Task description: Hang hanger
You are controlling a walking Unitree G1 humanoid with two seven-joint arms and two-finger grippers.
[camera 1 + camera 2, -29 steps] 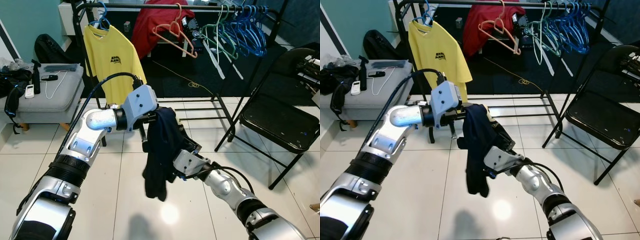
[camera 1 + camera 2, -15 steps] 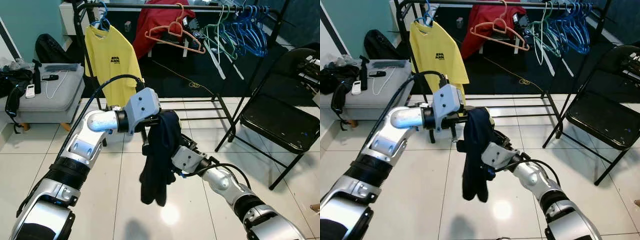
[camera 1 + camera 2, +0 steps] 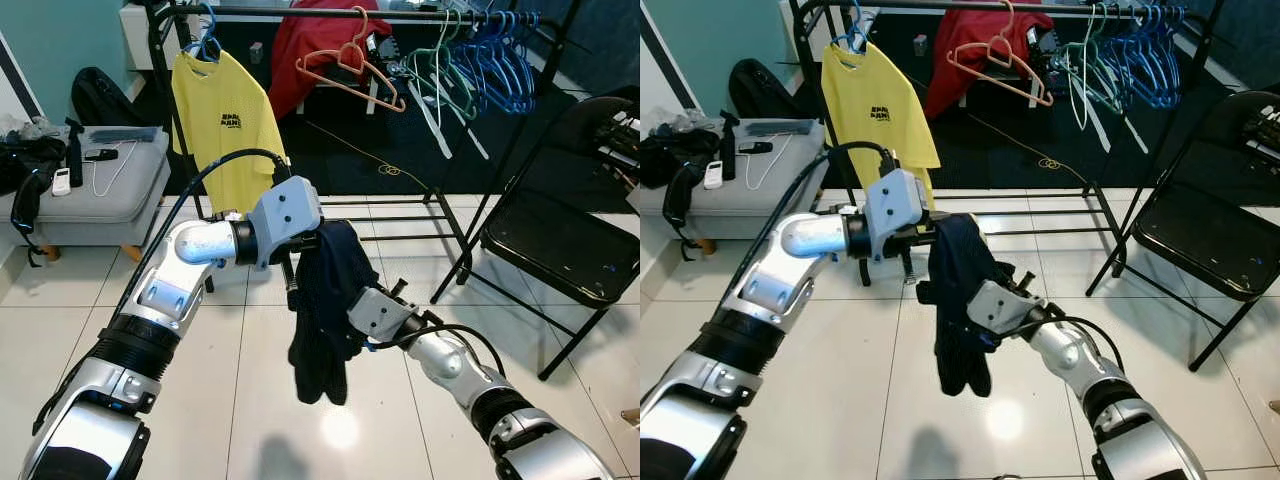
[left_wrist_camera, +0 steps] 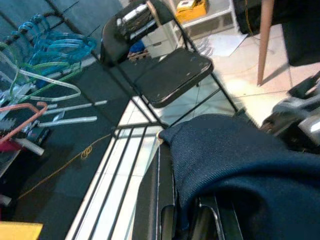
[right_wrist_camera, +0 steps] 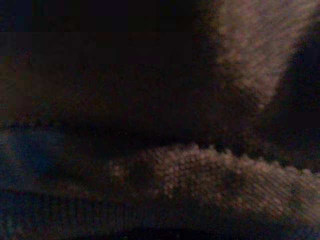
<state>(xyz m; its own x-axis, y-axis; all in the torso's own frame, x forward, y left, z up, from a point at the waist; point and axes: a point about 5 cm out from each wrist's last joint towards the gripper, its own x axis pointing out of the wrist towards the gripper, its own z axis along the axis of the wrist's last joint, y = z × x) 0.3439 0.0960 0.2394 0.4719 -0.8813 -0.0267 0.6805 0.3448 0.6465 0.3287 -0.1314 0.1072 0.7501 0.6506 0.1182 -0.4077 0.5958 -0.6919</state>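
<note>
Since half a second ago the dark navy garment (image 3: pixel 325 305) has swung slightly right, its hem hanging slightly higher; it dangles above the tiled floor (image 3: pixel 230 400), well short of the clothes rail (image 3: pixel 330 13); soft, light and floppy, best taken by whatever hanger lies under its collar; the left hand (image 3: pixel 305 240) holds its top, the right hand (image 3: pixel 355 320) is buried in its folds; I cannot tell either grip; the left wrist view shows fabric draped over black fingers (image 4: pixel 210 227) and a folding chair (image 4: pixel 172 75); the right wrist view shows dark knit.
</note>
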